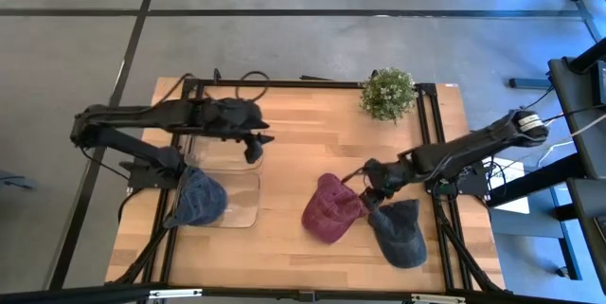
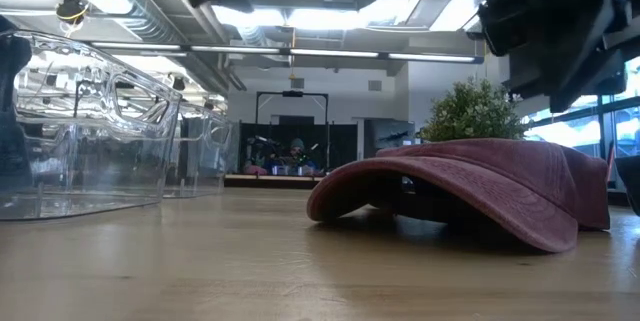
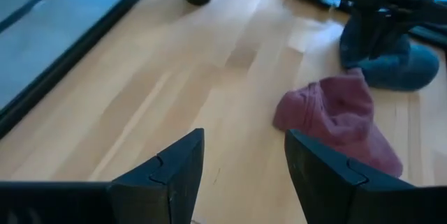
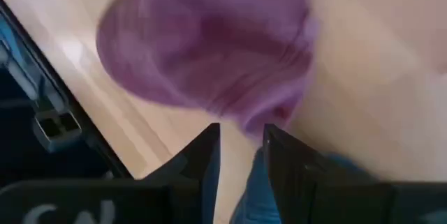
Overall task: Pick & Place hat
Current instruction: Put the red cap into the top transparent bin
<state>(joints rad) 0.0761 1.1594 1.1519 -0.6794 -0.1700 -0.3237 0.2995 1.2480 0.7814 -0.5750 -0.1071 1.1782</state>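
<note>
A maroon hat (image 1: 331,211) (image 2: 470,186) lies crown up on the wooden table, right of centre. My right gripper (image 1: 371,188) (image 4: 242,147) is low at the edge of the blue hat beside it, fingers narrowly apart with the blue hat's edge between them. A blue hat (image 1: 400,233) lies on the table right beside the maroon one. Another blue hat (image 1: 197,198) rests over the left end of a clear container (image 1: 239,202). My left gripper (image 1: 254,152) (image 3: 244,161) is open, above the table's far-left part.
A small potted plant (image 1: 388,94) (image 2: 475,111) stands at the far right of the table. Clear plastic containers (image 2: 80,131) occupy the left side. Bare wood lies between the container and the maroon hat and along the far middle. A black frame (image 1: 436,143) borders the table.
</note>
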